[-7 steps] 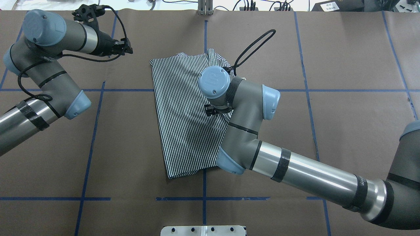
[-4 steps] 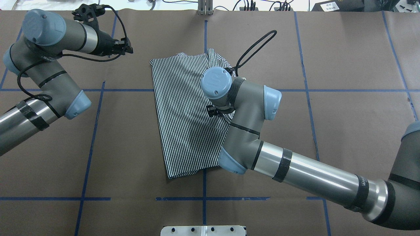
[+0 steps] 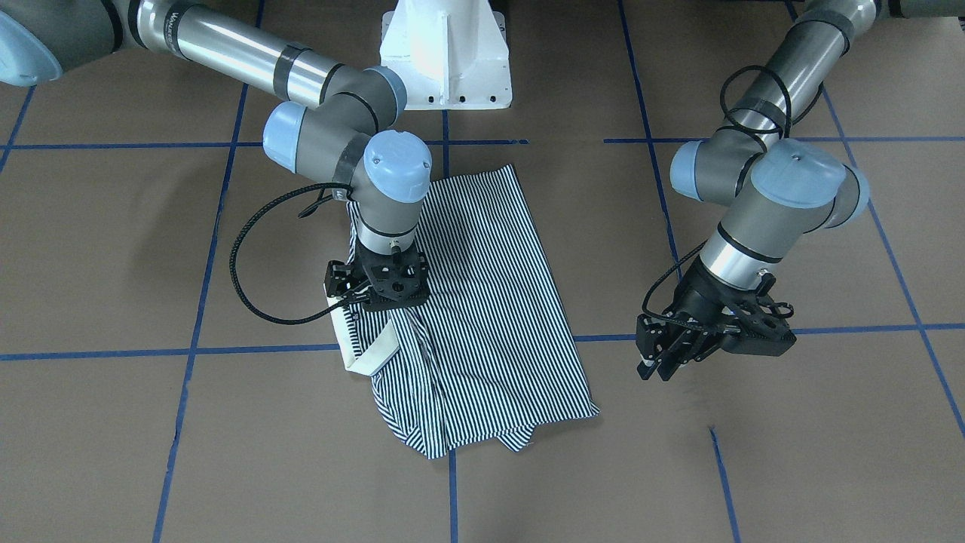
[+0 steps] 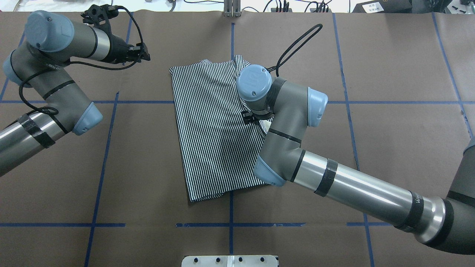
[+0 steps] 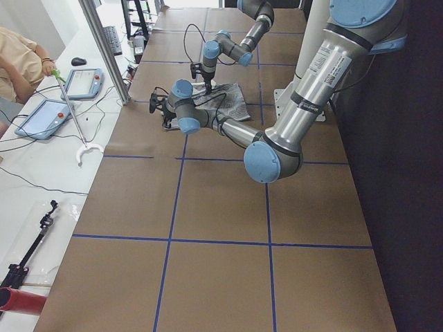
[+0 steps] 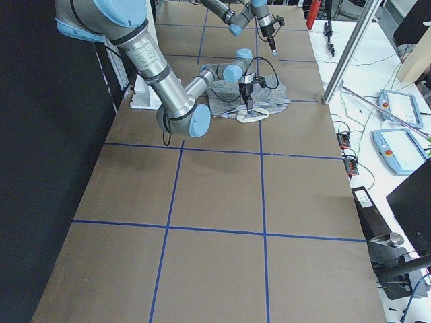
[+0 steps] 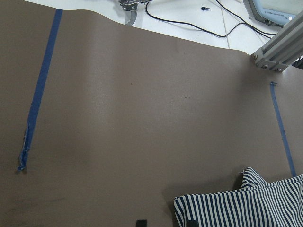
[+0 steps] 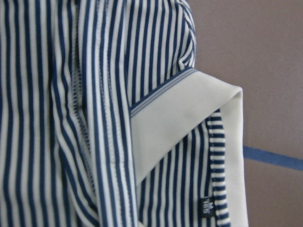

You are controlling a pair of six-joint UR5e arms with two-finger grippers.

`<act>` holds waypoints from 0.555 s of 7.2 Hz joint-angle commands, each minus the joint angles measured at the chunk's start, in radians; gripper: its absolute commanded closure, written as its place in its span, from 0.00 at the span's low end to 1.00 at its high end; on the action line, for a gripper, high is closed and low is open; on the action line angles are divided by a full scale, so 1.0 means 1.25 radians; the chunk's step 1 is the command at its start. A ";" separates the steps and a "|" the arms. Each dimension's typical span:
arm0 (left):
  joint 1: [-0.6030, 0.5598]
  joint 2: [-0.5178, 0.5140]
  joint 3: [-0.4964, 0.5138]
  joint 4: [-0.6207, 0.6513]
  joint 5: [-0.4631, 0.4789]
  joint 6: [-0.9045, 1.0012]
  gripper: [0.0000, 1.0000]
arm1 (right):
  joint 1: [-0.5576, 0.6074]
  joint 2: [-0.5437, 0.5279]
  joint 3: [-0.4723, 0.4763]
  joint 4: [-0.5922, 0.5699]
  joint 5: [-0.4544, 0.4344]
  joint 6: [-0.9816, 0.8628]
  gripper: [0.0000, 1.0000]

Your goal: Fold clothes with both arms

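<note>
The striped polo shirt [image 4: 207, 129] lies partly folded at the table's middle; it also shows in the front view [image 3: 490, 324]. Its cream collar [image 3: 369, 353] is turned up at the edge under my right arm. My right gripper [image 3: 350, 302] sits low on the shirt at the collar, and the fabric there lies on the table. The right wrist view shows the collar [image 8: 180, 123] and the small label [image 8: 207, 208] very close, with the fingertips hidden in the cloth. My left gripper [image 4: 143, 55] is open and empty, hovering off the shirt's far left corner [image 7: 236, 208].
The white pedestal base [image 3: 445, 53] stands at the robot's side of the table. Blue tape lines [image 4: 107, 148] cross the brown paper cover. An aluminium post [image 4: 232, 7] stands at the far edge. A side bench holds tablets [image 5: 41, 117] and cables.
My right arm's wrist has shifted right and slightly farther away over the shirt, toward the collar edge. The left arm has not moved.
</note>
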 commanded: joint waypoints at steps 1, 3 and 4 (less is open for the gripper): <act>0.000 0.000 0.000 0.000 0.000 0.000 0.60 | 0.026 -0.026 0.009 0.003 0.019 -0.043 0.04; 0.000 -0.001 0.000 0.001 0.000 -0.001 0.60 | 0.049 -0.038 0.010 0.005 0.023 -0.072 0.04; -0.001 -0.001 0.000 0.001 0.000 -0.001 0.60 | 0.053 -0.055 0.012 0.007 0.023 -0.074 0.01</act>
